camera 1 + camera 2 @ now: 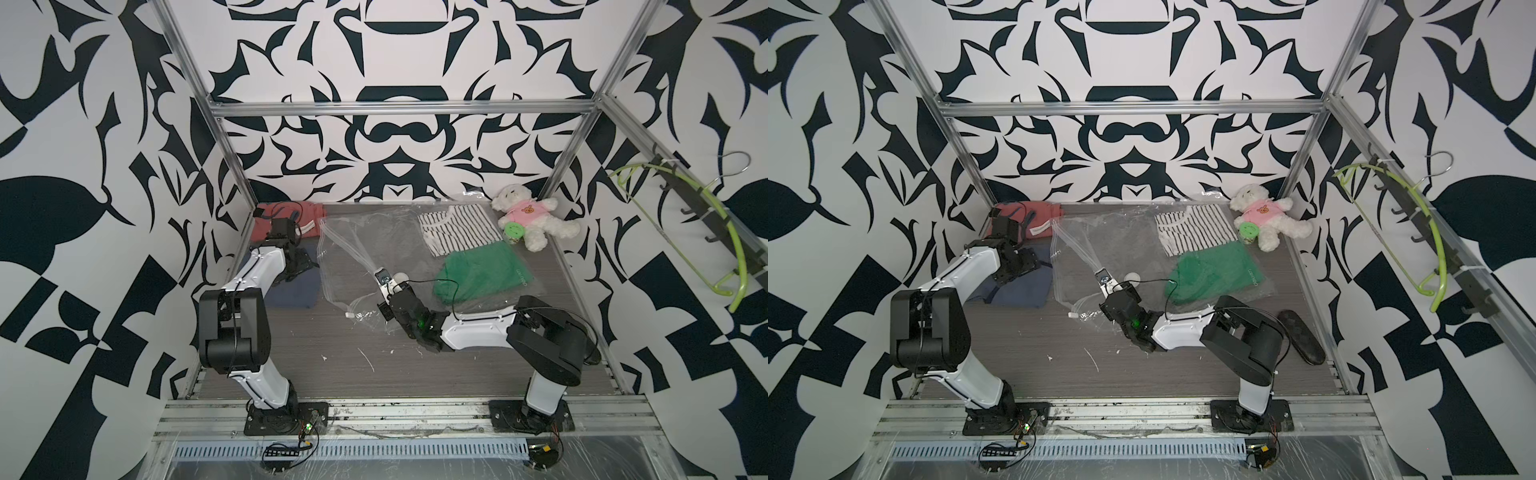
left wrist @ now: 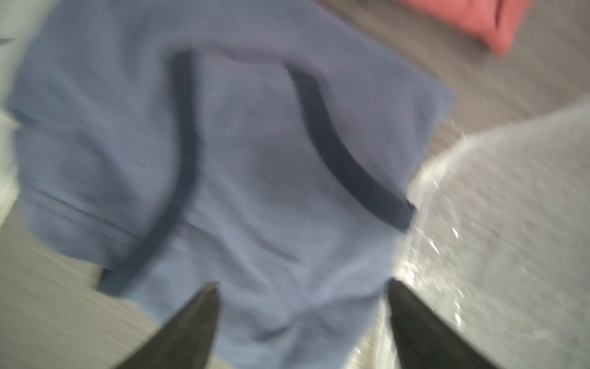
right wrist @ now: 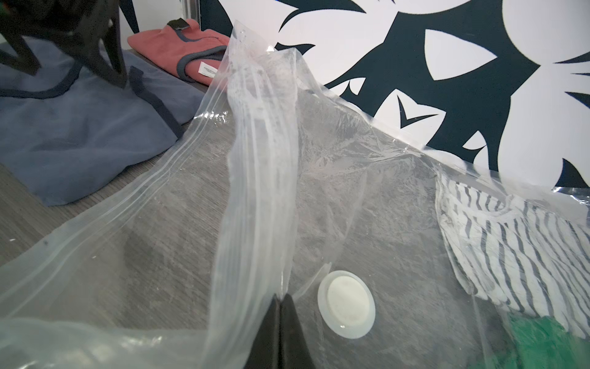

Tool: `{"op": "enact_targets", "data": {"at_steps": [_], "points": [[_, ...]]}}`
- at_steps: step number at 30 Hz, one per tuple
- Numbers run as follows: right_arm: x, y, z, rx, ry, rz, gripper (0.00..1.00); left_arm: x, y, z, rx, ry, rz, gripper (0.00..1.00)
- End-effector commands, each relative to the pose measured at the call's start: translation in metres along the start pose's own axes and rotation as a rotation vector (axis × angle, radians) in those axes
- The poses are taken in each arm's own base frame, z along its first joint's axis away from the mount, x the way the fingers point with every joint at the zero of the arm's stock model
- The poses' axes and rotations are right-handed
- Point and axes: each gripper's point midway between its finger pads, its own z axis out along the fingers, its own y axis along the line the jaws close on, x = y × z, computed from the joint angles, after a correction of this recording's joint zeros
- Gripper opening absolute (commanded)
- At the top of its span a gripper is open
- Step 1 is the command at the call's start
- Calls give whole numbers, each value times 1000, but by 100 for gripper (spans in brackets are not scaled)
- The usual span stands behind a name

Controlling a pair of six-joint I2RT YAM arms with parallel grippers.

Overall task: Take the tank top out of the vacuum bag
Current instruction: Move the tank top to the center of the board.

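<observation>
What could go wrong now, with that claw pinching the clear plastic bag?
The right gripper pinches only a thin fold of the clear crinkly plastic vacuum bag; it might slip free or tear. Raising it could drag out the white dark-striped top and green fabric garment lying inside.

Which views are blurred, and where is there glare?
Left wrist view: motion blur everywhere, the blue top smeared. Right wrist view: mostly sharp, with white glints along the folds of the bag. Both top views: sharp and evenly lit, with only a faint sheen on the bag.
</observation>
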Motion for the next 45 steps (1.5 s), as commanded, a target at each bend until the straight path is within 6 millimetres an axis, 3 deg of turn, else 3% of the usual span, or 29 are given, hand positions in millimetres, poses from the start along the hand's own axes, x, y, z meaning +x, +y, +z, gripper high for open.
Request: {"op": "enact_targets", "data": {"at_steps": [1, 9, 13, 26, 36, 45], "points": [[-26, -9, -5, 38, -65, 31, 5, -3, 30, -1, -53, 37, 38, 90], [-25, -7, -5, 26, -61, 34, 5, 4, 42, 32, -93, 117, 76, 88], [-26, -7, -5, 26, -61, 34, 5, 8, 33, 46, -68, 147, 91, 87], [-26, -8, -5, 33, -62, 29, 5, 4, 36, 84, -144, 212, 108, 88], [-25, -9, -4, 37, -61, 25, 5, -8, 34, 82, -147, 163, 152, 86], [-25, -8, -3, 38, -60, 23, 5, -4, 19, 86, -148, 146, 266, 86]]}}
